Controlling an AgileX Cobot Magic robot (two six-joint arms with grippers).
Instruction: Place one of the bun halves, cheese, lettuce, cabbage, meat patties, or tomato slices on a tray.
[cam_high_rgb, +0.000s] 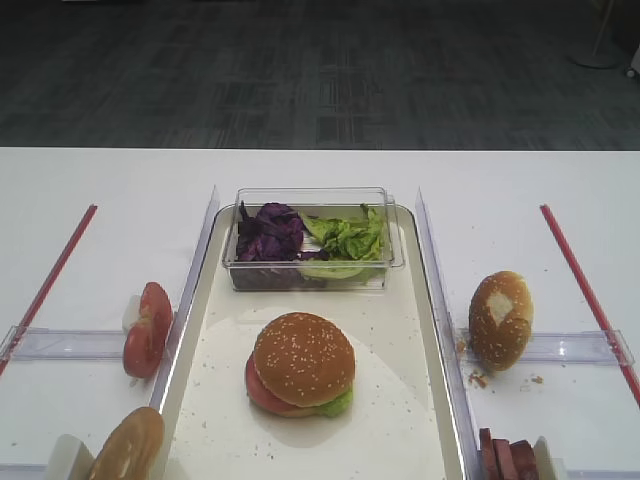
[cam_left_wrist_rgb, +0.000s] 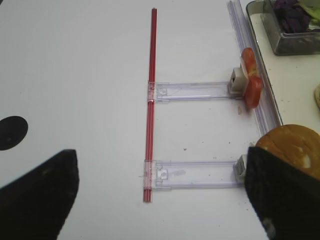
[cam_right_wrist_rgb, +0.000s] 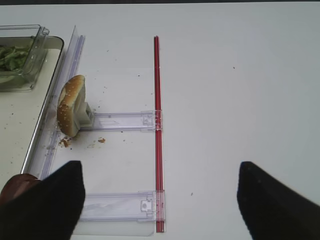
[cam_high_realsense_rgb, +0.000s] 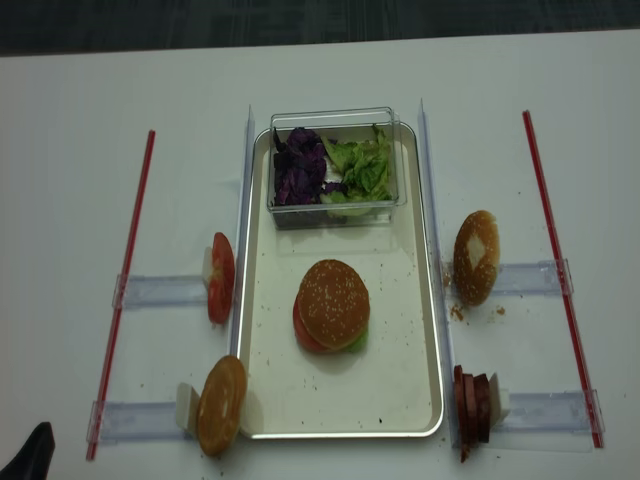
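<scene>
**Both claws wide and empty, burger stacked on tray**

The right gripper (cam_right_wrist_rgb: 160, 200) shows only two dark fingertips at its wrist view's lower edge, spread wide, holding nothing; the left gripper (cam_left_wrist_rgb: 160, 195) likewise. Both arms are cut off in the high views. The clear plastic box (cam_high_realsense_rgb: 335, 205) holds cabbage (cam_high_realsense_rgb: 298, 170) and lettuce (cam_high_realsense_rgb: 360, 168). The seeded bun half (cam_high_realsense_rgb: 333, 302) tops tomato and lettuce mid-tray (cam_high_realsense_rgb: 400, 380), well apart from both claws.
</scene>
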